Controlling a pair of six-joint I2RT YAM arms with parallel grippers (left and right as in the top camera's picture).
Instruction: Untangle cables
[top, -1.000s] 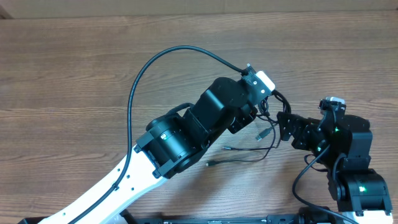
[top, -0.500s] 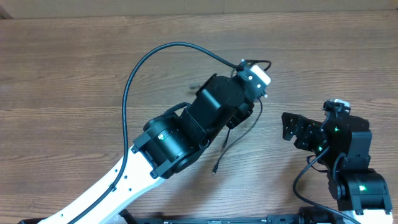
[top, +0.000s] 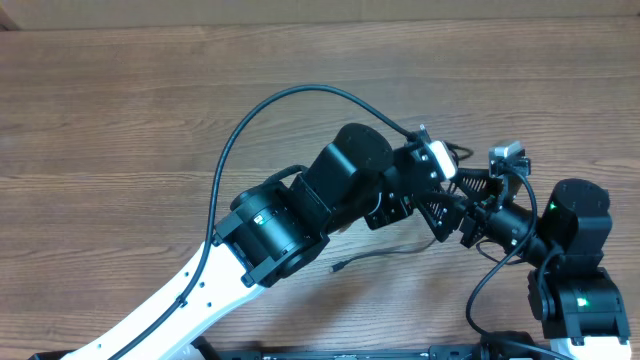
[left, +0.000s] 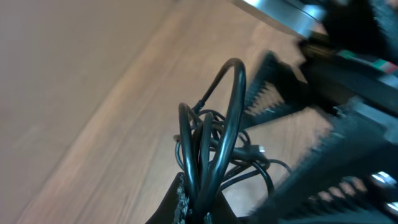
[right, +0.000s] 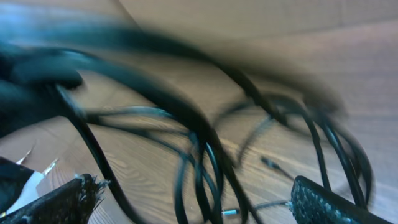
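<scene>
The cables are a tangled bunch of thin black cords (left: 211, 146). My left gripper (left: 200, 214) is shut on several strands and holds the bunch up off the table. In the overhead view a loose tail (top: 375, 256) trails left on the wood from under the left gripper (top: 412, 200) and ends in a small plug. My right gripper (top: 452, 215) meets the left one at the bunch. In the right wrist view it (right: 196, 186) is open wide with blurred cable loops (right: 205, 155) hanging between its fingers. A plug tip (right: 231, 212) lies on the table below.
The wooden table (top: 120, 130) stretches to the left and back. The left arm's thick black cable (top: 235, 130) arcs above the table. The right arm's base (top: 580, 300) stands at the front right.
Half a second ago my left gripper held the bunch up and away from the right gripper. It has now swung right, and my right gripper has reached left, its open fingers around the loops.
</scene>
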